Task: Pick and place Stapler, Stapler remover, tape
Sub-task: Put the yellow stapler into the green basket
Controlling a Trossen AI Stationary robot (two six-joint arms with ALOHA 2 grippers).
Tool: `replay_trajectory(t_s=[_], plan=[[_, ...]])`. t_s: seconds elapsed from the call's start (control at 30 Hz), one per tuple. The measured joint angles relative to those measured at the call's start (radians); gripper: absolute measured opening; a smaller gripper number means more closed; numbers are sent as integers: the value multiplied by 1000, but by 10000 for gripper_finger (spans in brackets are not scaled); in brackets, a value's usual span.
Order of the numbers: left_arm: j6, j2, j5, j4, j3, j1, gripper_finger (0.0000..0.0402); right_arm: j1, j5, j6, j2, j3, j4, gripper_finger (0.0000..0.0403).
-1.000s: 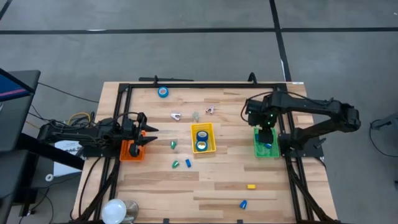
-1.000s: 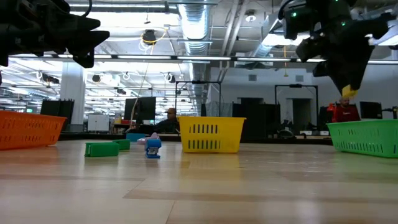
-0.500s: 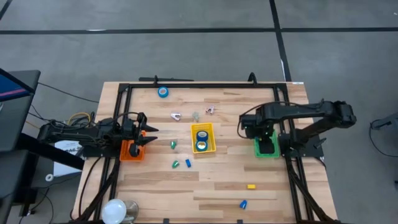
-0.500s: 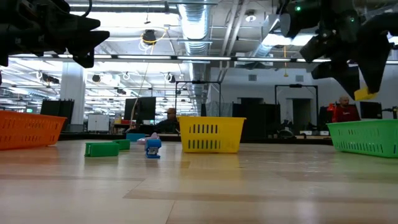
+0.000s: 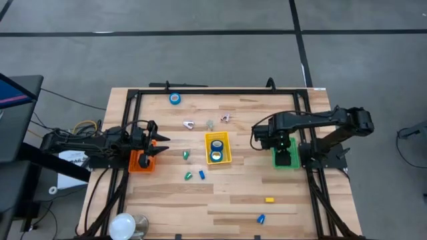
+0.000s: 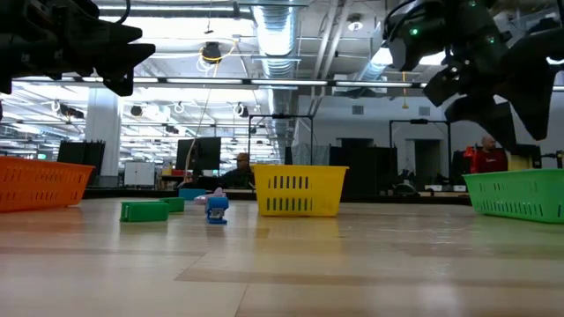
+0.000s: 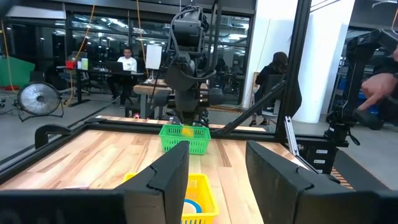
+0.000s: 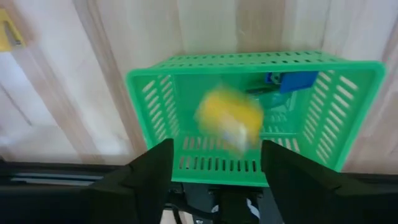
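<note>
The table (image 5: 227, 200) carries three baskets in a row across its middle: orange (image 5: 140, 162) at 9 o'clock, yellow (image 5: 217, 148) at the centre, green (image 5: 285, 154) at 3 o'clock. The right arm has drawn back toward the table's centre since a second ago, and its gripper (image 8: 214, 163) now hangs over the green basket with fingers spread; the yellow piece (image 8: 230, 119) it pinched then has left them and shows blurred inside the basket, near a blue piece (image 8: 292, 81). The left gripper (image 7: 214, 171) has not moved, hovering over the orange basket, fingers apart with nothing between them. Two tape rolls (image 5: 217, 149) lie in the yellow basket, and a third roll (image 5: 175, 99) sits at 11 o'clock. Small blue, green and pale pieces lie scattered left of the yellow basket, another yellow piece (image 5: 269, 199) at 5 o'clock.
</note>
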Motion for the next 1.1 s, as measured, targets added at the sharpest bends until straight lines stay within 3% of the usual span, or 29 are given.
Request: replay_trajectory(t_s=[0.17,0.37,0.63,1.1], plan=[[0,0,0,0,0,0,150,0,-5,25,-8,0,4,264],[0,0,0,0,0,0,150,0,-33,33,-8,0,17,266],[0,0,0,0,0,0,150,28,-93,32,-8,0,181,265],[0,0,0,0,0,0,150,145,-3,33,-24,1,343,265]])
